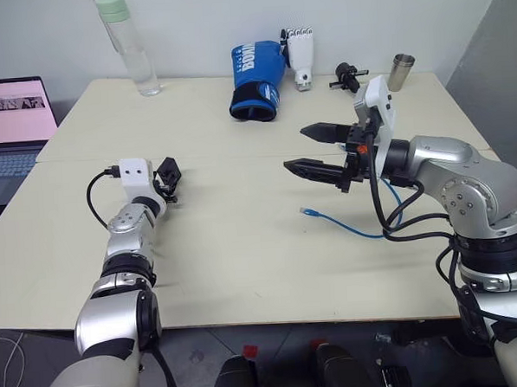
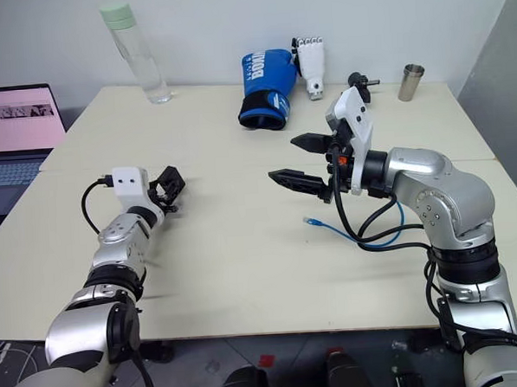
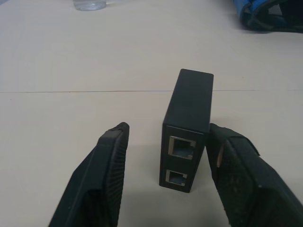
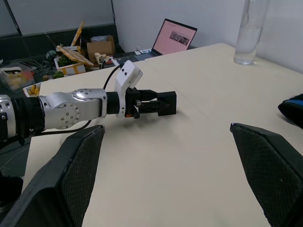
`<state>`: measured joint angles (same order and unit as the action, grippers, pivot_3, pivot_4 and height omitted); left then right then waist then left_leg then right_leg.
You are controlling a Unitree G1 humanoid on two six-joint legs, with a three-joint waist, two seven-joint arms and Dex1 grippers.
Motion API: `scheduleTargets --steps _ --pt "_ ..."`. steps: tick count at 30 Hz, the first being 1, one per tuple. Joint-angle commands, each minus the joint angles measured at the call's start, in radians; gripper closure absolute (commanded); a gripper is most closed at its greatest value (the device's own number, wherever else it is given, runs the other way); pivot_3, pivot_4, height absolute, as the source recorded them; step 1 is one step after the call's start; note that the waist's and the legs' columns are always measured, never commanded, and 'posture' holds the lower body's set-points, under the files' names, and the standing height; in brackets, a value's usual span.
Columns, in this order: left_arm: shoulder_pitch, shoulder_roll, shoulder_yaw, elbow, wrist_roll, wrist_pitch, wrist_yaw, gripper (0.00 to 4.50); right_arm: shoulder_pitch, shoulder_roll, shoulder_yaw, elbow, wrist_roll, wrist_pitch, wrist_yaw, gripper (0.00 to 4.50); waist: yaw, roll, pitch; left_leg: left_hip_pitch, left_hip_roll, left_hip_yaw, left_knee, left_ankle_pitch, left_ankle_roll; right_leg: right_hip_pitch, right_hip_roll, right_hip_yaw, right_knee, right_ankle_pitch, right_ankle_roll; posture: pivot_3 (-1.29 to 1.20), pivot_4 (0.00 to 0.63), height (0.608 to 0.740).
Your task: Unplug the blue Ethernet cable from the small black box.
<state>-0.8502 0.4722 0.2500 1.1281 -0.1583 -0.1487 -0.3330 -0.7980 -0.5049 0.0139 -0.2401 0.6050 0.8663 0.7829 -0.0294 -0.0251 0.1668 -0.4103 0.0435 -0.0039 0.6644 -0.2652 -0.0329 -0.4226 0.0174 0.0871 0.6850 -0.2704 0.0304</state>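
The small black box [image 3: 187, 127], matte and rectangular, stands on edge on the table [image 1: 244, 246] between the parted left gripper [image 3: 165, 175] fingers, its two empty ports facing that wrist. The blue Ethernet cable [image 1: 351, 225] lies unplugged, thin and curved, under the wide-spread, empty right gripper [image 1: 304, 149].

Both arms are built of rounded silver-grey metallic segments joined by black ribbed collars. Each wrist carries a white, boxy camera housing with rounded corners; the left one shows two small dark dots on its face. Thick black cables loop out from the right arm [image 1: 453, 179] near its elbow, and a thinner black cable curls beside the left arm [image 1: 127, 244]. Each gripper has two matte black, tapered fingers [image 3: 102, 175] with finely textured inner pads.
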Motion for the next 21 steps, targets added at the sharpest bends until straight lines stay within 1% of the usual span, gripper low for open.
scheduleTargets --steps 1,2,3,5,6,8,10,14,17,19,21 --pt "0.000 0.027 0.005 -0.069 -0.002 -0.001 -0.012 0.91 -0.012 -0.001 -0.018 -0.031 0.013 -0.019 -0.005 0.00 0.000 0.000 0.000 0.000 0.000 0.000 0.000 0.000 0.000 0.000 0.000 0.000 0.000 0.000 0.000 0.00 0.150 0.740" --pt "0.003 0.033 0.001 -0.096 -0.001 0.016 -0.021 0.75 -0.012 -0.002 -0.020 -0.033 0.014 -0.018 -0.006 0.00 0.000 0.000 0.000 0.000 0.000 0.000 0.000 0.000 0.000 0.000 0.000 0.000 0.000 0.000 0.000 0.00 0.150 0.740" --pt "0.014 0.050 -0.011 -0.160 0.002 0.058 -0.042 0.54 -0.007 -0.007 -0.024 -0.041 0.019 -0.010 -0.007 0.00 0.000 0.000 0.000 0.000 0.000 0.000 0.000 0.000 0.000 0.000 0.000 0.000 0.000 0.000 0.000 0.00 0.150 0.740" --pt "0.050 0.099 -0.038 -0.317 0.012 0.162 -0.091 0.14 0.008 -0.024 -0.041 -0.056 0.033 0.010 -0.010 0.00 -0.001 0.000 0.000 0.000 0.000 0.000 0.000 0.000 0.000 0.000 0.000 0.000 0.000 0.000 0.000 0.00 0.150 0.740" --pt "0.069 0.132 -0.047 -0.405 0.007 0.228 -0.128 0.03 0.016 -0.039 -0.052 -0.062 0.042 0.021 -0.006 0.00 -0.003 0.000 0.000 0.000 0.000 0.000 0.000 0.000 0.000 0.000 0.000 0.000 0.000 0.000 0.000 0.00 0.150 0.740" --pt "0.106 0.196 -0.058 -0.552 -0.019 0.360 -0.206 0.03 0.029 -0.067 -0.069 -0.068 0.053 0.037 0.000 0.00 -0.004 0.000 0.000 0.000 0.001 -0.001 0.000 0.000 0.000 0.000 0.000 0.000 0.000 0.000 0.000 0.00 0.150 0.740" --pt "0.150 0.292 -0.086 -0.701 -0.056 0.503 -0.347 0.03 0.051 -0.113 -0.073 -0.072 0.056 0.054 0.014 0.00 -0.004 0.000 0.000 -0.001 0.001 -0.001 0.000 0.000 0.000 0.000 0.000 0.000 0.000 0.000 0.000 0.00 0.150 0.740" --pt "0.236 0.443 -0.102 -0.903 -0.122 0.631 -0.557 0.03 0.103 -0.188 -0.093 -0.070 0.068 0.086 0.028 0.00 -0.004 0.000 0.000 0.002 0.001 0.000 -0.001 0.000 0.000 0.001 0.000 0.000 0.000 0.000 0.000 0.00 0.150 0.740" --pt "0.291 0.518 -0.083 -0.970 -0.175 0.693 -0.672 0.03 0.145 -0.231 -0.115 -0.071 0.075 0.105 0.033 0.00 -0.002 0.000 0.000 0.002 0.001 0.000 0.000 0.000 0.000 0.001 0.001 0.000 0.000 0.000 0.000 0.00 0.150 0.740" --pt "0.360 0.571 -0.066 -0.987 -0.191 0.690 -0.751 0.03 0.190 -0.263 -0.152 -0.079 0.097 0.128 0.037 0.00 -0.002 0.000 0.000 0.002 0.001 0.000 0.000 0.000 0.000 0.001 0.001 0.000 -0.001 0.000 0.000 0.00 0.150 0.740" --pt "0.401 0.596 -0.044 -0.984 -0.204 0.681 -0.787 0.03 0.223 -0.280 -0.180 -0.088 0.122 0.151 0.029 0.00 -0.003 0.000 0.000 0.002 0.001 0.001 -0.001 0.000 0.000 0.001 0.001 0.001 -0.002 0.000 0.000 0.00 0.150 0.740"
